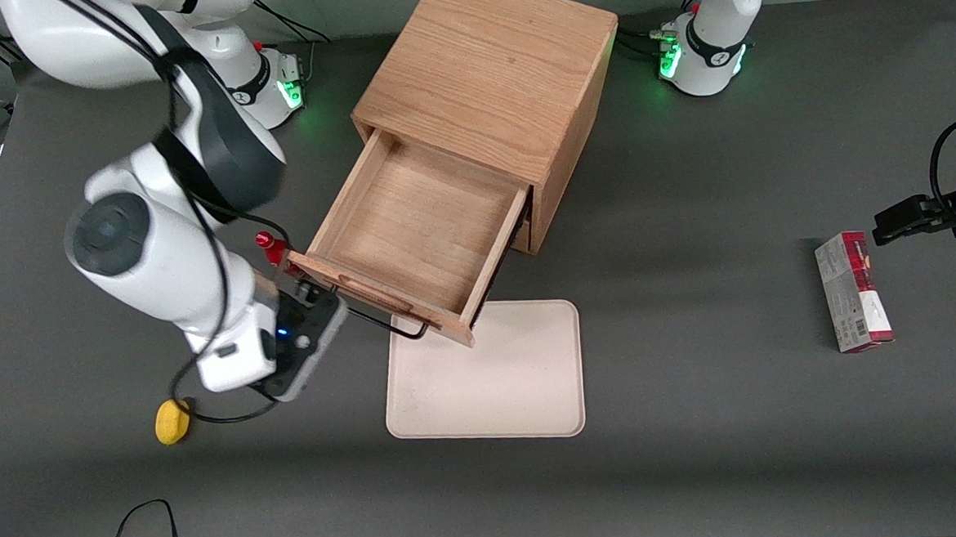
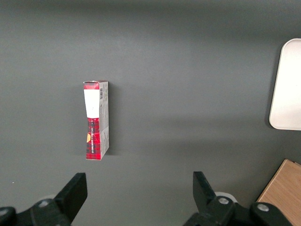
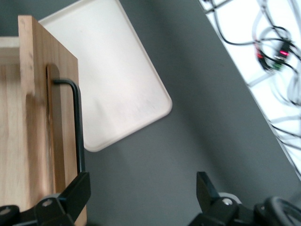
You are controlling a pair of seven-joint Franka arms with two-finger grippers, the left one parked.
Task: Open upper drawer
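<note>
The oak cabinet (image 1: 493, 79) stands mid-table. Its upper drawer (image 1: 418, 222) is pulled far out and its inside is bare. The long black wire handle (image 1: 391, 326) runs along the drawer front, which faces the front camera. My right gripper (image 1: 339, 302) is at the handle's end toward the working arm. In the right wrist view the gripper (image 3: 141, 193) is open and holds nothing. One of its fingers (image 3: 75, 193) lies close against the handle (image 3: 78, 127) and the drawer front (image 3: 47, 117); only grey table shows between the fingers. The lower drawer is hidden under the upper one.
A cream tray (image 1: 492, 382) lies on the table under and in front of the drawer front; it also shows in the right wrist view (image 3: 122, 84). A yellow lump (image 1: 173, 421) and a red bottle (image 1: 268, 245) sit near my arm. A red-and-grey box (image 1: 851, 290) lies toward the parked arm's end.
</note>
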